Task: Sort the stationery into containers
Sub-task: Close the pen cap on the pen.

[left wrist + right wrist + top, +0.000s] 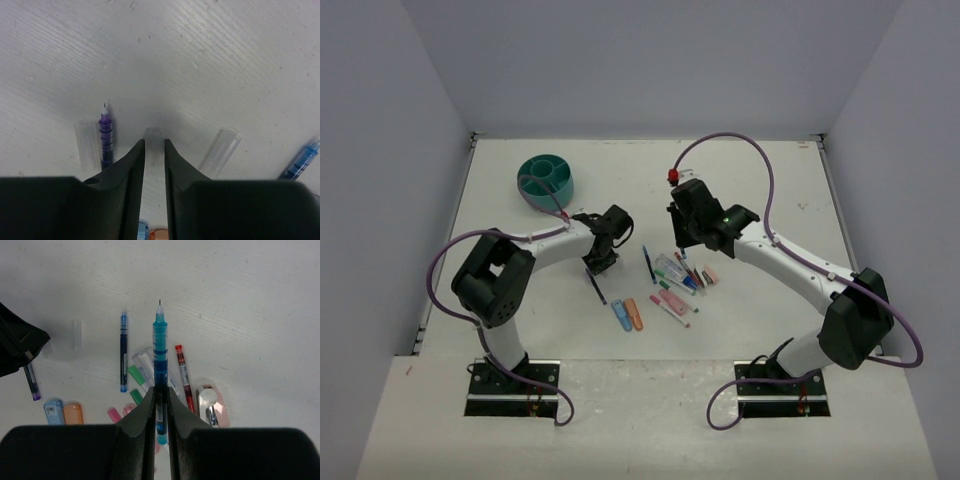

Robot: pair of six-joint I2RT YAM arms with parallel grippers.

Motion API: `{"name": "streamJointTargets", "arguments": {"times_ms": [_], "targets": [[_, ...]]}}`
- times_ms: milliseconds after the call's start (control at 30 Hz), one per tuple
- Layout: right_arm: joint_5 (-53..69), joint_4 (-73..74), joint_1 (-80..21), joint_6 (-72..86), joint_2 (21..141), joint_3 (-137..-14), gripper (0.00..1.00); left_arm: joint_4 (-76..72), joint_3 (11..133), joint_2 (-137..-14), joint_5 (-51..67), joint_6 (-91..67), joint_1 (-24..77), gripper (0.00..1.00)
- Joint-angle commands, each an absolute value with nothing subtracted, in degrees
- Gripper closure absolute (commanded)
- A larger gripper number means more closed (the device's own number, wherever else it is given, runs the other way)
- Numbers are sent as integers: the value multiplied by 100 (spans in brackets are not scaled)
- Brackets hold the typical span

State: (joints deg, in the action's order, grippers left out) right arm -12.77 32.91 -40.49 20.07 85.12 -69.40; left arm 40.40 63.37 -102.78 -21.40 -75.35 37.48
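Observation:
The round teal tub [527, 184] stands at the back left. My left gripper [603, 263] is low over the table, its jaws narrowly apart around the end of a clear cap [154, 142]. A purple pen [105, 136] lies just left of it. My right gripper [682, 240] is shut on a teal-blue pen [160, 340] and holds it above the pile. The pile holds a dark-blue pen [123, 352], a red pen [183, 375], green markers [135, 374], pink markers [670, 304], and blue [621, 317] and orange [635, 314] stubby pieces.
Two more clear caps [86, 145] [220, 152] lie either side of my left fingers. A pink and white eraser-like piece [212, 405] sits right of the red pen. Walls close in the table on three sides.

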Motion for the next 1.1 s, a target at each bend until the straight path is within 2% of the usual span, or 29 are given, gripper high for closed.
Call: {"name": "streamJointTargets", "arguments": {"times_ms": [0, 67, 300, 400, 533, 667, 767, 1067], "targets": [[-1124, 3064, -4061, 1911, 8271, -6893, 100, 3758, 6145, -10499, -1981, -7506, 3774, 86], [-968, 2988, -4061, 1894, 8198, -6807, 100, 3704, 6122, -10419, -1991, -7393, 3777, 93], [728, 2081, -4059, 1860, 7808, -6174, 100, 3706, 6258, -9469, -2542, -6830, 3772, 100], [1640, 1269, -4055, 2086, 7470, -5672, 100, 3370, 6301, -8738, -2700, -6035, 3774, 100], [2571, -587, -4096, 2851, 6918, -4757, 100, 2669, 6356, -7703, -2700, -5067, 3774, 100], [2194, -1343, -4555, 2942, 6809, -4746, 100, 1761, 6098, -6789, -2374, -4492, 3779, 100], [1836, -1473, -4914, 2998, 6857, -5015, 100, 626, 5603, -6100, -1601, -4229, 3773, 100], [1275, -1037, -5019, 3004, 7067, -5582, 100, -1028, 4542, -4938, -849, -4121, 3771, 100]]}}
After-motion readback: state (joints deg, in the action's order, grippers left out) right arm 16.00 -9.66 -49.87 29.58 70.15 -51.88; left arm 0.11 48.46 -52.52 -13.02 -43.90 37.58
